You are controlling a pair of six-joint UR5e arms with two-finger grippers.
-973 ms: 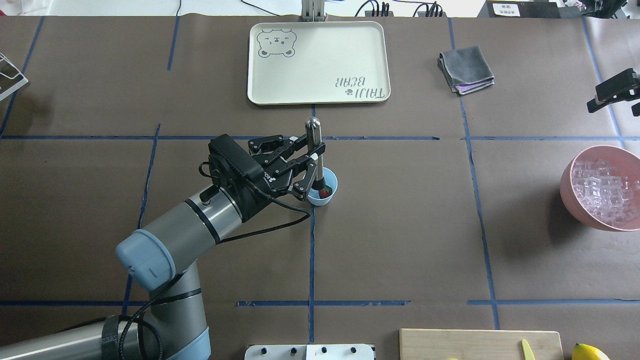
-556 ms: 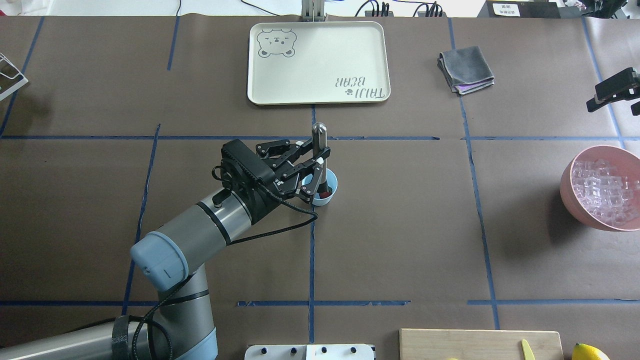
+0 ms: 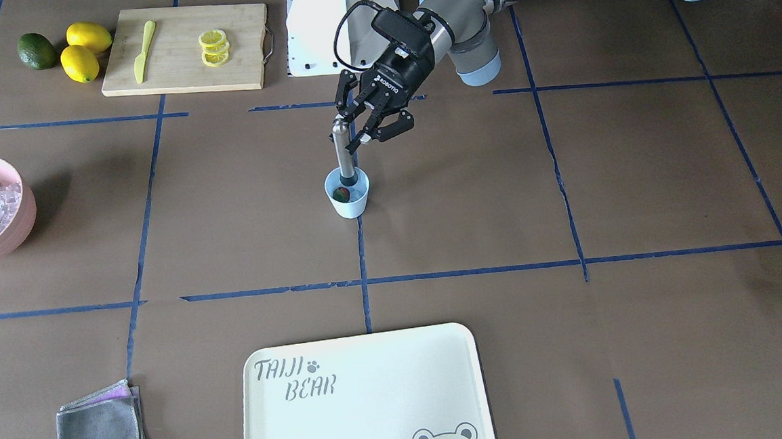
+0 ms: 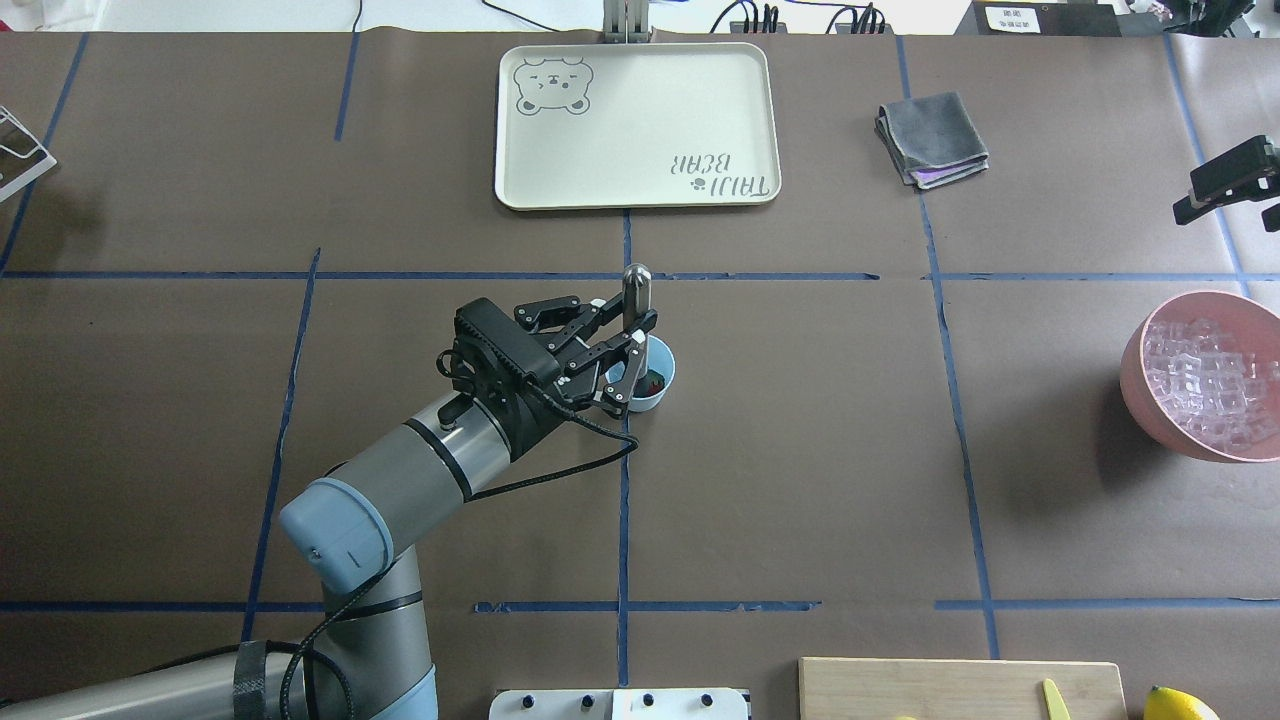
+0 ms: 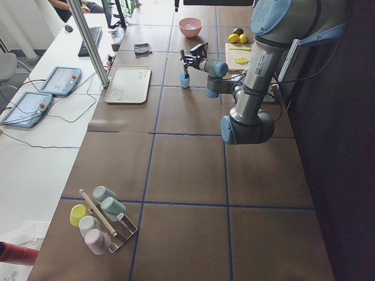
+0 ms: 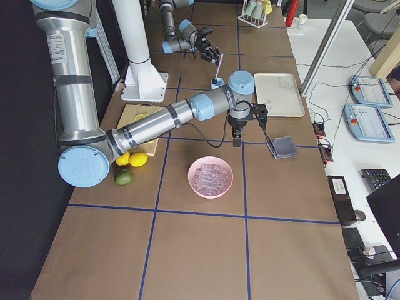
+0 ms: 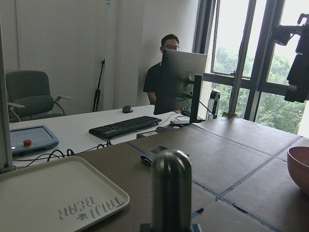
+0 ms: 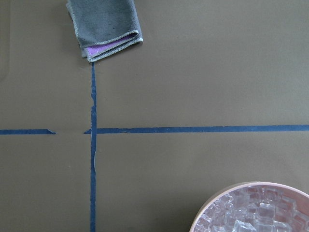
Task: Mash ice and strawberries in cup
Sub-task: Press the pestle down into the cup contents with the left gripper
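The light blue cup stands near the table's middle and also shows in the front view. A small red strawberry with a green top lies inside it. My left gripper is shut on an upright metal muddler whose lower end is inside the cup. I cannot make out ice in the cup. Ice cubes fill the pink bowl at the right. My right gripper hangs open and empty beyond the bowl.
A cream tray lies at the table's far side. A folded grey cloth lies to its right. A cutting board bears lemon slices and a yellow knife, with lemons beside it. A cup rack stands at the left end.
My left gripper has come down and drawn toward the cup, pushing the muddler lower into it. The right arm has not moved.
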